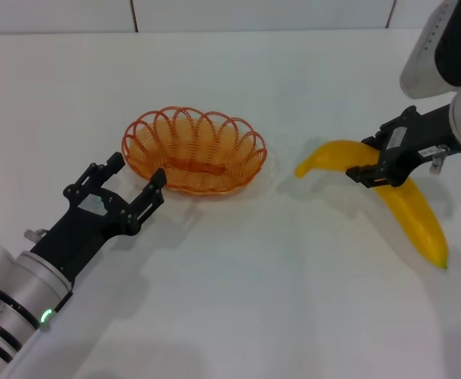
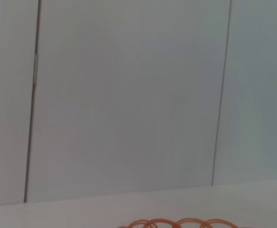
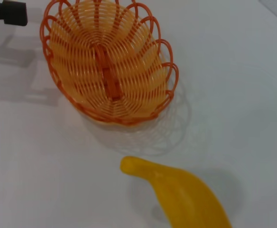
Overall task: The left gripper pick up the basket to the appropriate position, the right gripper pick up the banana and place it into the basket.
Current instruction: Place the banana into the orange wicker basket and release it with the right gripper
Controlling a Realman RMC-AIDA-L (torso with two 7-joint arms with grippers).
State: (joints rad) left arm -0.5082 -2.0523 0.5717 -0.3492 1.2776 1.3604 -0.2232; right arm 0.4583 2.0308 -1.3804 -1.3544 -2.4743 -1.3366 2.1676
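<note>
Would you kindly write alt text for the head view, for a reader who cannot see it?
The right gripper clasps the middle of a yellow banana above a white table. Left of the banana stands an empty orange wire basket, and the left gripper, jaws open, hovers at its near-left rim without touching it.

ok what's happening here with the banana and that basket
The right gripper is closed around the middle of the banana, which is held above the white table. The left gripper is open right beside the near-left rim of the orange basket, not gripping it. The basket is empty and sits a short way from the banana's tip.
</note>
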